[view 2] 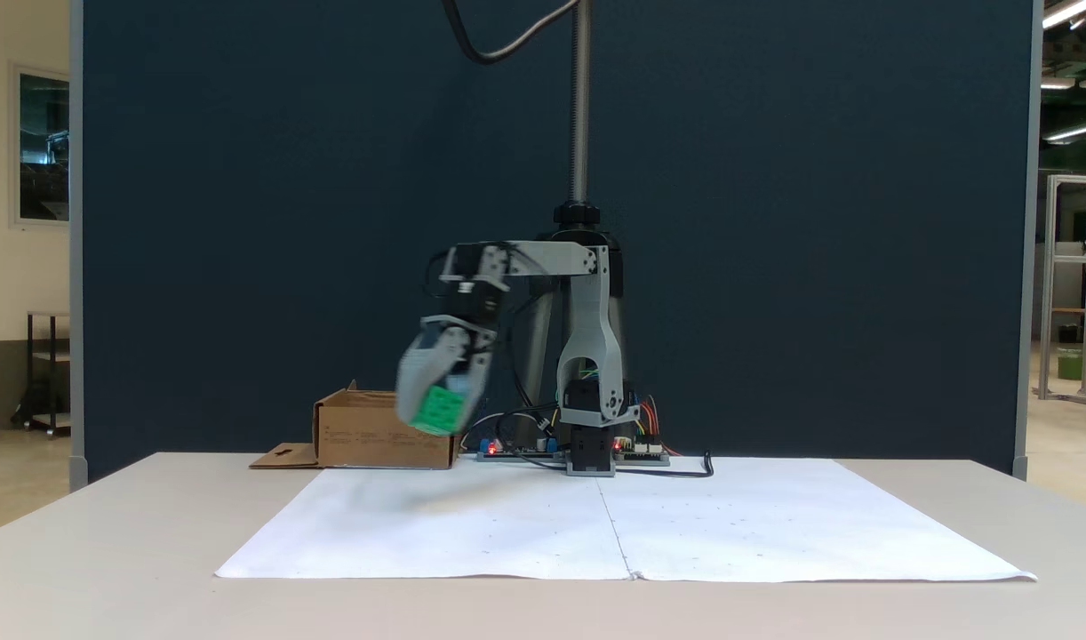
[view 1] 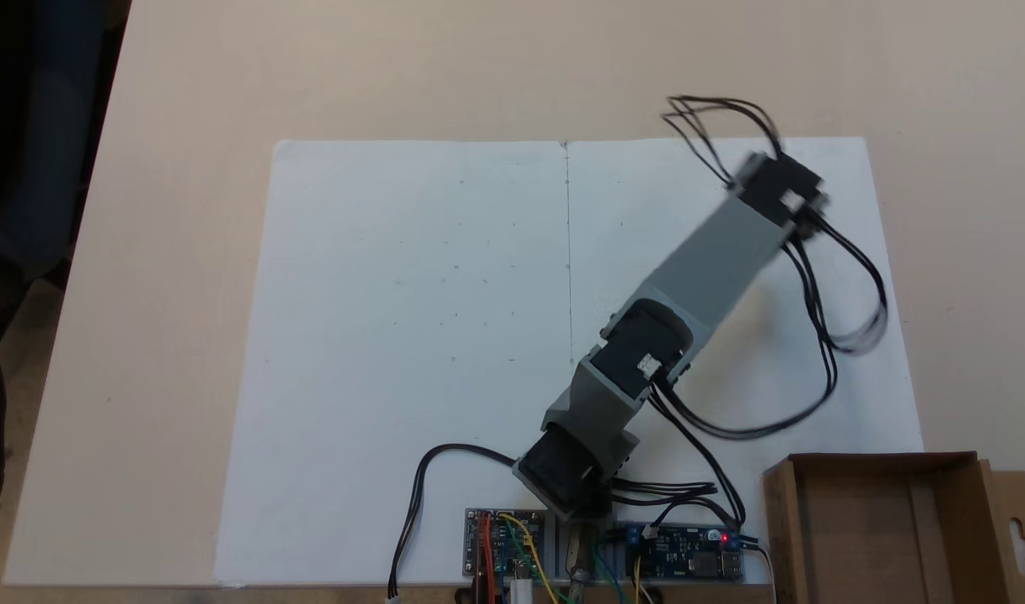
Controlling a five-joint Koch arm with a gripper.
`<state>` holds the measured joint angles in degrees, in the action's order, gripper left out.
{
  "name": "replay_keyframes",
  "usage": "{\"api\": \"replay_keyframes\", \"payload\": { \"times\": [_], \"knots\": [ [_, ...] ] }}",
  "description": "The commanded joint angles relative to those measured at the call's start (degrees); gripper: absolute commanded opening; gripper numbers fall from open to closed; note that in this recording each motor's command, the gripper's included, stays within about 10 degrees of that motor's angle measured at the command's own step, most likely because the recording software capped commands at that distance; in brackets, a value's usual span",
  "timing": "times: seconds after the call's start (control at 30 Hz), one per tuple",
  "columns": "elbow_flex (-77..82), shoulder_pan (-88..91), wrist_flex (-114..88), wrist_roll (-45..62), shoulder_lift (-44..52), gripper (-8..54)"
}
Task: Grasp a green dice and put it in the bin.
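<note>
Fixed view: hand [view 2: 443, 411] pinching one green dice [view 2: 440, 410], raised above paper [view 2: 507, 524]; one bin [view 2: 379, 436] behind.

- white paper sheet [view 1: 412, 335] lies flat on the table [view 1: 185, 84], taking up most of the middle in both fixed views
- arm's base [view 1: 567, 482] sits at the sheet's 6 o'clock edge in the top-down fixed view, circuit boards [view 1: 506, 541] on either side of it
- arm reaches out toward 1 o'clock over the sheet
- bin [view 1: 877, 528] stands at 4 o'clock, just off the sheet's corner
- in the side-on fixed view, gripper [view 2: 438, 404] hangs above the sheet, green dice [view 2: 442, 411] in it, in front of the bin [view 2: 379, 436]
</note>
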<state>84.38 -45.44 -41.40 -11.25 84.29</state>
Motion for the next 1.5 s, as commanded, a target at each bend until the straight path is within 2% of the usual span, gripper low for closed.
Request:
{"api": "replay_keyframes", "payload": {
  "times": [0.0,0.33,0.73,0.87,1.23,1.27,1.33,1.37,1.47],
  "knots": [
    [-1.1,-6.5,0.6,9.4,3.6,12.1],
    [-1.1,-28.8,-5.0,21.8,9.6,12.1],
    [-1.2,-48.0,-6.2,30.6,12.5,12.1],
    [-1.2,-51.7,-5.8,34.5,11.8,12.1],
    [-1.2,-57.1,3.8,39.5,1.1,12.1],
    [-1.2,-57.1,4.4,39.5,0.7,13.2],
    [-1.1,-57.1,4.0,39.3,0.1,27.9],
    [-1.1,-57.3,3.6,39.3,0.1,32.4],
    [-1.1,-57.4,3.6,39.3,0.0,39.1]
  ]
}}
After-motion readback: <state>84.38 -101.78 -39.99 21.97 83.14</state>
